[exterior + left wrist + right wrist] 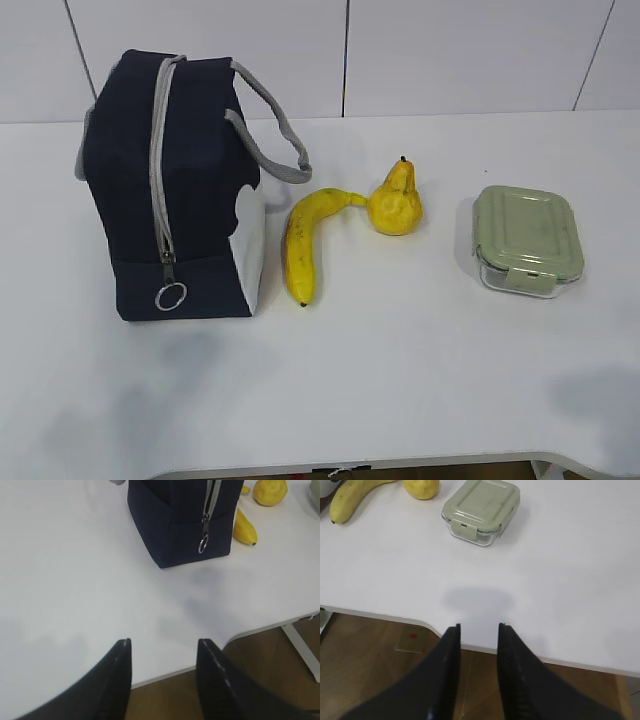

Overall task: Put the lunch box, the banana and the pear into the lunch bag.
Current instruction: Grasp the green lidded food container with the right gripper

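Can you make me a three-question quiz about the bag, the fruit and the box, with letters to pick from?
1. Where is the banana?
A. between the bag and the pear
B. on the box
C. inside the bag

2. What colour is the box's lid?
A. red
B. pale green
C. black

3. How is the bag's zipper?
A. closed
B. wide open
C. torn off

Answers:
1. A, it lies on the table right of the bag, with the pear at its far end.
2. B, the lid looks sage green.
3. A, the grey zip runs shut down to its ring.

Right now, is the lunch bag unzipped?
No, the lunch bag has its grey zipper closed, ring pull hanging low.
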